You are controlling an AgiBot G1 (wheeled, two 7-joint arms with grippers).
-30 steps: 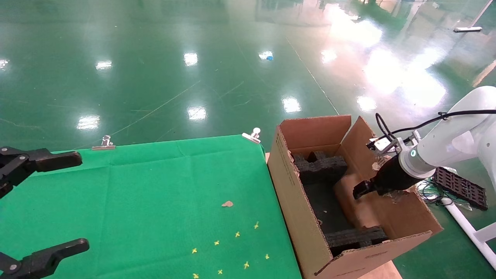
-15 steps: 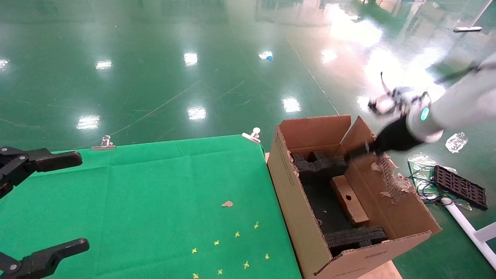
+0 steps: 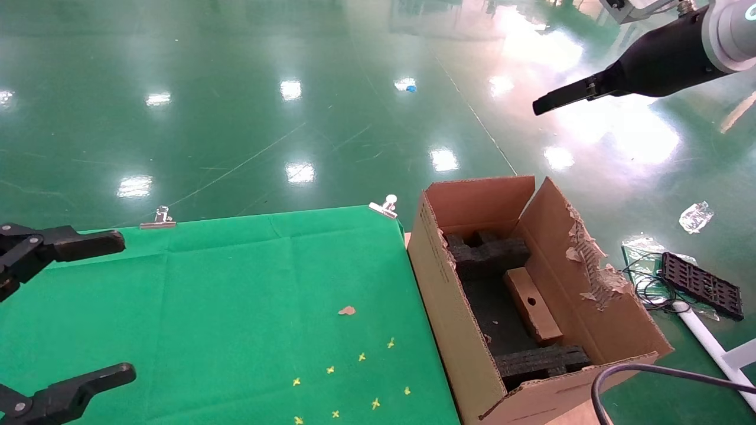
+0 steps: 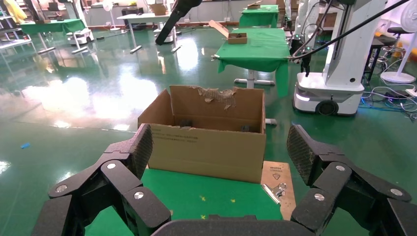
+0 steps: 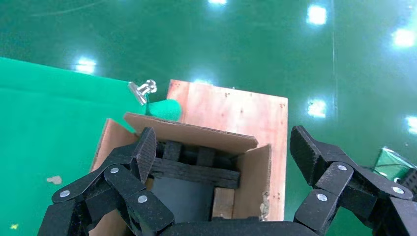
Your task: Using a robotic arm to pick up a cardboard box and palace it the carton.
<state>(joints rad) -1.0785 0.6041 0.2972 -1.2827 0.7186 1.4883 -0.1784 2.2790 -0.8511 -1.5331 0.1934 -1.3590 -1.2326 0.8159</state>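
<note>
Brown cardboard is what you see under your right gripper [image 5: 219, 147]: the carton [image 3: 455, 307] sits well below it, and its jaws are spread wide with nothing between them. In the head view the robotic arm [image 3: 661, 50] is high above the carton's far right corner, one black finger [image 3: 561, 97] pointing out over the green floor [image 3: 236, 88].

Your cardboard box [image 3: 531, 305] is apart from the tool, down inside the carton. It lies on the dark floor of the carton between the two black foam inserts [image 3: 487, 254], just beside the right wall, with the small round hole in its upper face showing. From the right wrist view you look down into the carton's far end, where a foam insert and a strip of the box's brown edge show beneath the gripper.

The carton's right flap [image 3: 585, 265] is torn and ragged along its top edge. The carton stands just beside the green cloth [image 3: 224, 307] of the table, touching its edge.

Your left gripper [image 4: 219, 162] is parked over the near left part of the cloth, well apart from the carton, jaws released and wide, holding nothing.
</note>
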